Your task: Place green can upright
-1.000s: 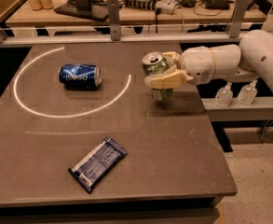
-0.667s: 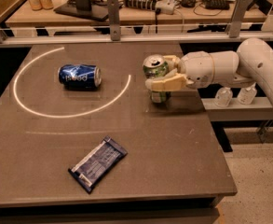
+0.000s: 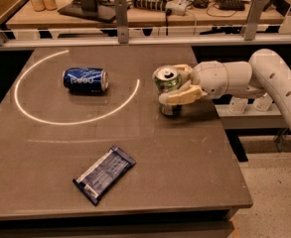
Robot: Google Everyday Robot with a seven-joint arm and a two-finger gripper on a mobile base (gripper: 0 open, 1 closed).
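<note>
Past the packet (image 3: 104, 174), the green can (image 3: 166, 78) is upright at the table's (image 3: 184, 157) right side, with the gripper (image 3: 175, 85) opening round it. Opening unevenly could tip it over, rolling it toward the blue can (image 3: 85, 80).

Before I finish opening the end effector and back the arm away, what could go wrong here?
1. The end effector is opening around the green can, and I cannot tell whether its base sits flat on the table; released early, it may topple.
2. The fingers wrap the can, so withdrawing sideways could drag it over.
3. The can is close to the table's right edge; if tipped, it might roll off.
</note>
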